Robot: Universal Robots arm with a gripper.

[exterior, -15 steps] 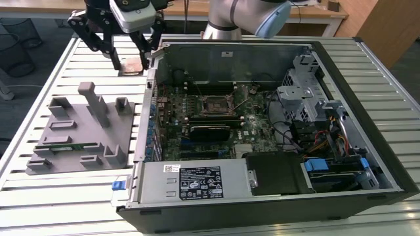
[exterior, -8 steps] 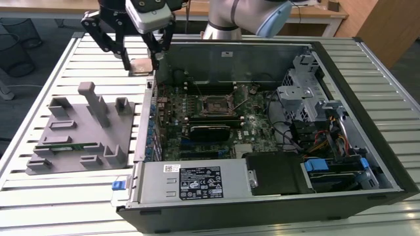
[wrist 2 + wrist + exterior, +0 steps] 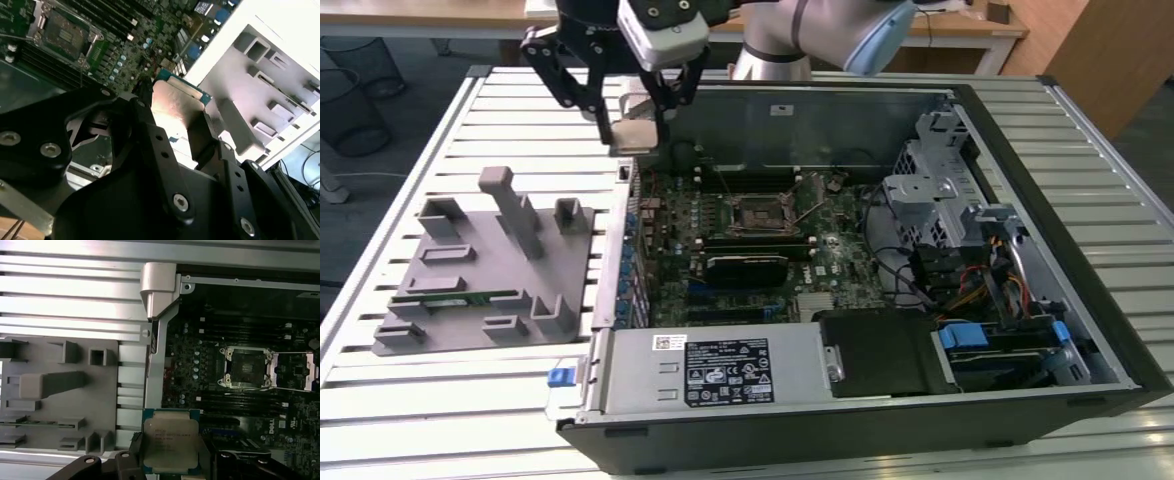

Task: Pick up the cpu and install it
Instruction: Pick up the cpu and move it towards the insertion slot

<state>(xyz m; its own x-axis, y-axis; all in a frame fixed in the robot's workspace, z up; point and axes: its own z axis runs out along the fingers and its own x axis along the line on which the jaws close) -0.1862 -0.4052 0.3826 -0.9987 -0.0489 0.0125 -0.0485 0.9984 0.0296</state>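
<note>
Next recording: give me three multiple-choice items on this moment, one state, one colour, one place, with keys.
1. The square metal-framed cpu socket on the green motherboard is: A empty, frame open; B filled; C under a cooler.
2. The moulded plastic fixture plate beside the case is: A red; B grey; C yellow.
3. The flat square silver-topped cpu is: A in the socket; B on the plate; C between the black gripper's fingers.
Key: A, nothing sits in it; B, plainly grey; C, fingers flank it.

tray (image 3: 454,327) lies to the exterior view's left of the case (image 3: 854,435).
</note>
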